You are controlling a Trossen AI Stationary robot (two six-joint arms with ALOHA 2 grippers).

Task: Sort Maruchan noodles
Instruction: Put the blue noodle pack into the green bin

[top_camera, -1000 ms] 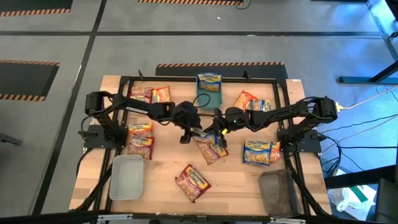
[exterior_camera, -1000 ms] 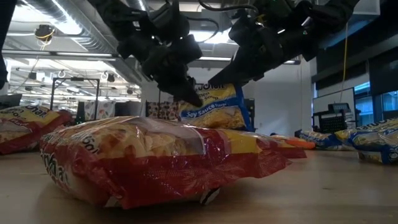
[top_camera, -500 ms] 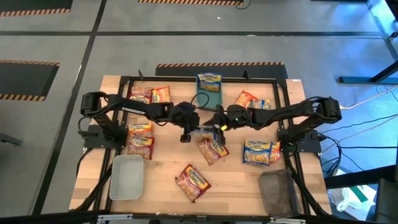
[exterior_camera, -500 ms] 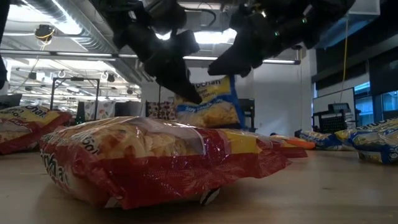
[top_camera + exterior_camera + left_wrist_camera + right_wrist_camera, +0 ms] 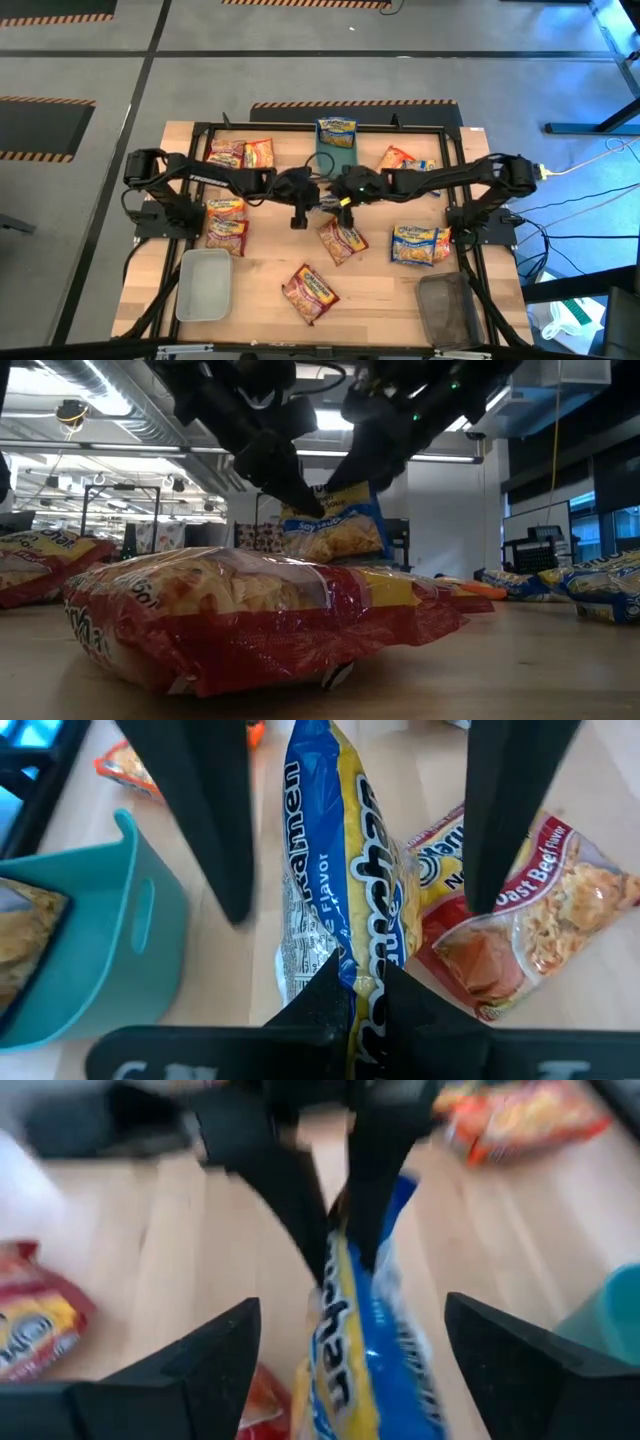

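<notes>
A blue-and-yellow Maruchan noodle packet (image 5: 335,870) hangs in the air over the table's middle, above a red packet (image 5: 343,240) that lies flat on the wood. My left gripper (image 5: 312,512) is shut on the blue-and-yellow packet. My right gripper (image 5: 350,1370) is open; its fingers (image 5: 210,810) stand on either side of the packet without touching it. A teal tray (image 5: 337,155) at the far middle holds another blue-and-yellow packet (image 5: 337,130). My left gripper pinches the blue-and-yellow packet's upper edge (image 5: 345,965) between its two fingers (image 5: 300,1210). The fingers slant down at it from the table's left. The packet hangs on edge below them, clear of the table and of the red packet.
A grey tray (image 5: 205,283) stands near left and a dark tray (image 5: 447,305) near right. Loose packets lie at the left (image 5: 225,222), far left (image 5: 243,152), far right (image 5: 400,160), right (image 5: 420,243) and near middle (image 5: 310,292).
My left gripper has shut on the blue-and-yellow packet and taken hold of it. My right gripper has opened, let the packet go and drawn back a little toward the far edge. The packet now hangs from the left gripper alone, slightly higher.
</notes>
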